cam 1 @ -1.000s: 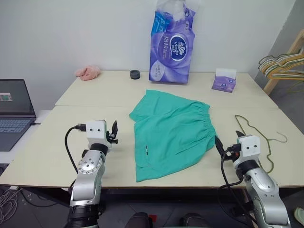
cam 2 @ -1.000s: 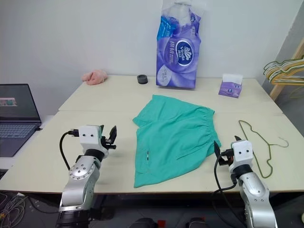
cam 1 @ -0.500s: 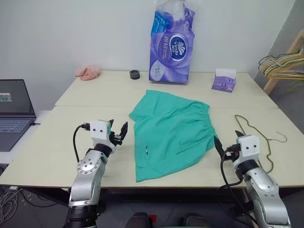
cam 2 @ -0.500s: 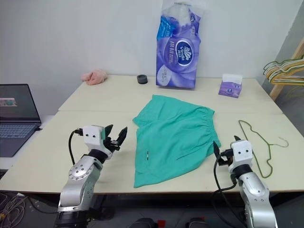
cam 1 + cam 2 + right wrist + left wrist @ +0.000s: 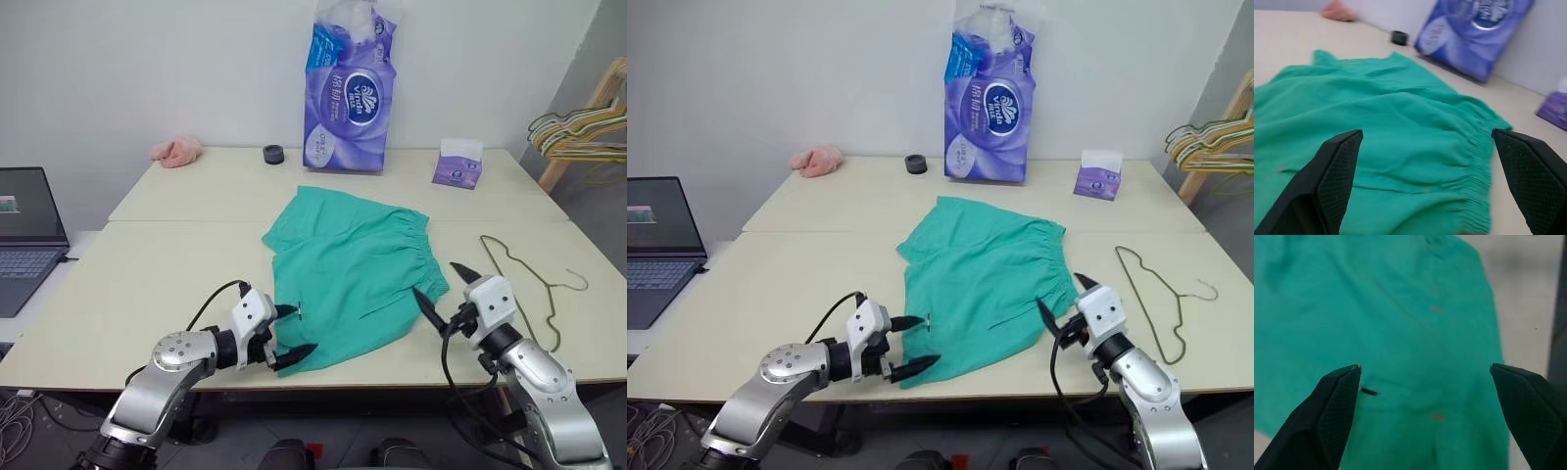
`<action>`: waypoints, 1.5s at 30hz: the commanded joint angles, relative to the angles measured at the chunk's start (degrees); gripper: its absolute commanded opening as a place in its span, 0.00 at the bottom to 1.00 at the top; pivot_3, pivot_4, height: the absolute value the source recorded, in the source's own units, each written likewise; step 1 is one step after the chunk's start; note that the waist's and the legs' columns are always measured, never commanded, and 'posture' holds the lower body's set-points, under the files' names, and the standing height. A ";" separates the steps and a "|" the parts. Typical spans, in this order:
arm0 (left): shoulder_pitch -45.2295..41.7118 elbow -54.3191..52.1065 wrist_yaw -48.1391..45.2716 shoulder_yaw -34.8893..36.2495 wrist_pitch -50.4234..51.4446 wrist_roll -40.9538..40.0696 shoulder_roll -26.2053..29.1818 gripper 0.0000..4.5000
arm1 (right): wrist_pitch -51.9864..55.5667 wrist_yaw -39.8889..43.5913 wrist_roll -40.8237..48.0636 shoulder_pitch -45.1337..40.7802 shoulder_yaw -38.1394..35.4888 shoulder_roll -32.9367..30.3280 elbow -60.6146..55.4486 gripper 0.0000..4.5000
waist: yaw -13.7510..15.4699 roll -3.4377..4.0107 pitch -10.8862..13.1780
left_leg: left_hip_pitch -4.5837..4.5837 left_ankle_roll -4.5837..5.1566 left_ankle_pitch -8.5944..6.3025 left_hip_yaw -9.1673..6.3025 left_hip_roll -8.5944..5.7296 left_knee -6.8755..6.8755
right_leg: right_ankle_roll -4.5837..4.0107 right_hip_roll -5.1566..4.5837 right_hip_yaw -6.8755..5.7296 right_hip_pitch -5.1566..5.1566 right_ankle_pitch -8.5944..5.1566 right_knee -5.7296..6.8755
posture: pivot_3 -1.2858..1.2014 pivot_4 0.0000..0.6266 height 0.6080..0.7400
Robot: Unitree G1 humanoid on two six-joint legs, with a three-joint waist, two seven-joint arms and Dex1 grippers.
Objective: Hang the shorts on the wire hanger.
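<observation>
The left gripper (image 5: 291,331) stands wide open, its black fingers straddling the near hem of the flat teal-green cloth shorts (image 5: 355,269). The right gripper (image 5: 443,284), equally open, faces the gathered waistband edge. The thin olive-grey wire hanger (image 5: 529,292) lies on the beige table (image 5: 147,264) beyond the right gripper.

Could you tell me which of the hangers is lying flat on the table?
The thin olive-grey wire hanger, alone on the table beside the right gripper; the yellow and green hangers hang bunched beyond the table.
</observation>
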 commanded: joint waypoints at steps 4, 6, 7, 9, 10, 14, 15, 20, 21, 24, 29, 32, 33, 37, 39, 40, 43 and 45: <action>-7.43 8.10 -2.06 -5.37 -3.58 8.95 1.62 0.99 | -2.69 8.52 -1.16 2.37 3.44 -8.51 -6.93 1.00 | -0.02 0.00 -0.03 | 0.01 0.02 -0.01 0.00 -0.06 0.02 | 0.17 -0.01 0.00 0.02 0.00 -0.01 | 0.50 0.00 1.00; -7.84 9.64 -2.86 -6.44 -4.36 10.38 1.76 0.99 | -3.42 9.12 -1.53 2.94 3.96 -9.64 -7.11 1.00 | -0.48 -0.02 -0.04 | 0.01 0.03 -0.03 0.01 -0.03 0.02 | 0.18 -0.01 0.00 0.03 -0.01 -0.01 | 0.50 0.00 1.00; -7.91 10.10 -3.43 -6.89 -4.76 10.87 1.90 0.99 | -3.75 9.28 -1.74 3.19 4.08 -9.95 -7.11 1.00 | -0.68 -0.03 -0.05 | 0.00 0.03 -0.04 0.00 -0.02 0.02 | 0.17 -0.01 0.00 0.02 -0.01 0.00 | 0.50 0.00 1.00; -7.46 9.88 -5.55 -7.84 -4.72 10.92 2.49 0.99 | -4.28 9.25 -1.88 4.21 3.88 -10.10 -7.08 1.00 | -0.74 0.01 -0.09 | 0.01 0.00 -0.07 0.00 0.02 0.02 | 0.16 -0.01 0.00 0.02 -0.01 0.01 | 0.50 0.00 1.00; -7.02 9.54 -7.12 -8.51 -4.68 10.87 3.01 0.99 | -4.56 9.13 -1.93 5.01 3.57 -10.14 -6.87 1.00 | -0.74 0.03 -0.11 | 0.01 0.00 -0.07 0.00 0.02 0.02 | 0.16 -0.01 0.01 0.02 -0.01 0.01 | 0.50 0.00 1.00; -6.68 10.19 -8.64 -9.32 -5.50 11.42 2.99 0.99 | -5.45 8.96 -2.15 6.56 2.77 -10.44 -6.37 1.00 | -0.78 0.05 -0.16 | 0.06 0.02 -0.12 0.05 0.02 0.02 | 0.20 -0.02 0.06 0.04 -0.05 0.00 | 0.49 0.01 1.00; -6.86 10.87 -8.73 -9.65 -6.21 11.99 2.85 0.99 | -5.43 9.05 -2.07 6.84 2.43 -10.65 -6.24 1.00 | -0.79 0.05 -0.16 | 0.08 0.03 -0.13 0.06 0.02 0.02 | 0.43 -0.03 0.07 0.05 -0.20 0.00 | 0.49 0.01 1.00; -9.14 16.06 -4.10 -9.57 -10.37 15.76 0.15 0.74 | -5.47 9.48 -1.57 7.84 0.44 -12.05 -4.32 1.00 | -0.42 0.16 -0.17 | 0.51 0.12 -0.20 0.04 -0.03 0.01 | 0.55 -0.11 0.06 0.30 -0.30 -0.08 | 0.49 0.02 1.00; -9.40 16.46 -3.55 -9.24 -10.44 15.75 -0.33 0.67 | -5.59 9.56 -1.63 7.95 0.15 -12.30 -4.03 1.00 | -0.40 0.18 -0.17 | 0.74 0.15 -0.23 0.03 -0.03 0.00 | 0.57 -0.12 0.05 0.56 -0.35 -0.16 | 0.49 0.02 1.00; -10.55 17.47 -1.80 -7.92 -11.20 15.70 -1.80 0.47 | -6.41 10.53 -2.75 7.57 -0.93 -14.22 -1.05 1.00 | -0.49 0.13 -0.15 | 0.95 0.18 -0.25 0.00 -0.02 0.01 | 0.30 -0.15 0.04 0.84 -0.54 -0.23 | 0.49 0.03 1.00; -11.59 18.37 0.08 -6.28 -12.09 15.03 -2.72 0.12 | -10.26 11.94 -6.95 3.70 -0.77 -18.89 6.60 1.00 | -0.81 0.13 -0.12 | 0.92 0.17 -0.26 0.04 -0.02 0.01 | 0.52 -0.13 0.04 0.90 -0.42 -0.14 | 0.49 0.03 1.00; -12.80 17.80 0.39 -3.06 -10.23 11.57 -3.45 0.00 | -12.84 12.39 -12.14 -3.90 1.59 -22.02 15.23 1.00 | -1.15 0.13 -0.03 | 0.87 0.15 -0.27 0.07 -0.01 0.01 | 0.57 -0.11 0.05 0.87 -0.38 -0.07 | 0.49 0.03 1.00; -13.24 17.64 0.10 -2.10 -9.61 10.54 -3.54 0.00 | -13.26 12.65 -13.16 -5.94 2.52 -22.35 17.47 1.00 | -1.24 0.10 -0.01 | 0.85 0.15 -0.27 0.10 0.00 0.01 | 0.57 -0.11 0.07 0.85 -0.38 -0.05 | 0.49 0.02 1.00; -15.21 16.97 -1.89 1.03 -7.17 7.04 -3.31 0.00 | -17.46 12.71 -17.49 -13.33 6.25 -22.26 25.15 1.00 | -1.44 0.01 0.04 | 0.81 0.12 -0.29 0.06 0.00 -0.10 | 0.50 -0.10 0.04 0.80 -0.37 -0.06 | 0.49 0.02 1.00; -16.13 16.37 -2.76 2.37 -5.34 5.17 -3.28 0.00 | -18.66 13.01 -19.68 -17.30 8.61 -21.79 28.78 1.00 | -1.59 0.01 0.04 | 0.81 0.12 -0.29 0.07 -0.03 -0.17 | 0.31 -0.11 0.07 0.78 -0.25 -0.08 | 0.50 0.02 1.00; -16.63 16.16 -3.02 2.81 -4.76 4.63 -3.30 0.00 | -20.20 12.81 -21.79 -19.59 10.44 -21.65 30.98 1.00 | -1.69 0.01 0.04 | 0.81 0.12 -0.29 0.08 -0.04 -0.18 | 0.27 -0.11 0.09 0.78 -0.23 -0.08 | 0.50 0.02 1.00; -17.33 15.73 -3.59 3.23 -3.83 3.89 -3.25 0.00 | -23.50 11.90 -25.82 -24.81 14.36 -20.41 35.98 1.00 | -2.15 0.00 0.04 | 0.82 0.12 -0.29 0.09 -0.04 -0.20 | 0.26 -0.11 0.10 0.77 -0.22 -0.08 | 0.50 0.01 1.00; -17.49 15.78 -3.71 3.48 -3.52 3.74 -3.25 0.00 | -24.96 10.70 -28.18 -28.04 16.31 -18.93 38.85 1.00 | -2.35 -0.02 0.02 | 0.84 0.11 -0.29 0.08 -0.04 -0.22 | 0.25 -0.10 0.10 0.78 -0.21 -0.07 | 0.50 0.01 1.00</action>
